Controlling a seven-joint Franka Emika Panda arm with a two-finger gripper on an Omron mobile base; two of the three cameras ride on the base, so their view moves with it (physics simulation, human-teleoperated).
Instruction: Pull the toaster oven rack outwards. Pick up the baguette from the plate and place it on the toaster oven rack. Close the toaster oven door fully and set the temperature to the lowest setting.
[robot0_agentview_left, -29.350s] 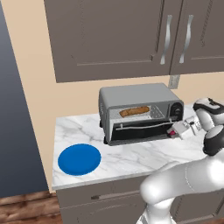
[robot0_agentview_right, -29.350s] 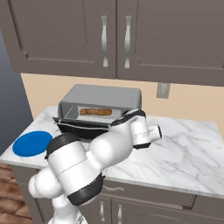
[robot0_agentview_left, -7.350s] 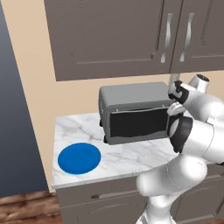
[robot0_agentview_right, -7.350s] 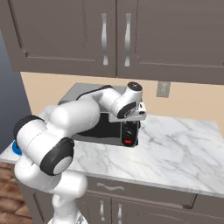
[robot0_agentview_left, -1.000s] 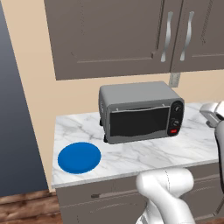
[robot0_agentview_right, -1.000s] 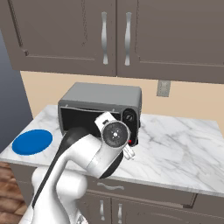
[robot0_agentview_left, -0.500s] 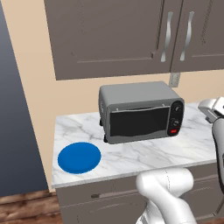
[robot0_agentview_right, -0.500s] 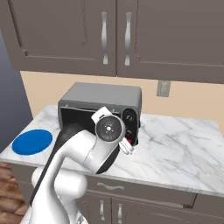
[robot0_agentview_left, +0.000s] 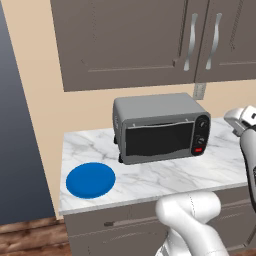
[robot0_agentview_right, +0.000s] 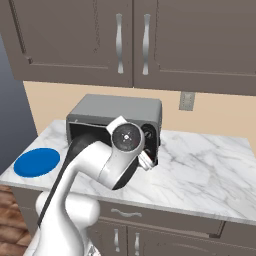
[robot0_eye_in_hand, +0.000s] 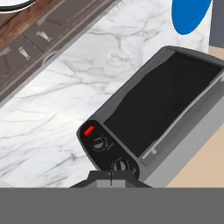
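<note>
Arm bent, wrist raised; claw (robot0_agentview_right: 148, 162) closed, empty.

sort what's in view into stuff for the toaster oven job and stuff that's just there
For the job:
toaster oven
toaster oven door, closed
knobs
plate, bare
gripper

Just there:
counter
upper cabinets
wall outlet

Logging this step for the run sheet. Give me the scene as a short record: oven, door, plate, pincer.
oven: on the marble counter, under the cabinets
door: fully shut, dark glass hides the inside
panel: two black knobs above a red button
plate: blue, bare, on the counter left of the oven, apart from it
pincer: shut, holding nothing, just off the oven's knob end
</note>
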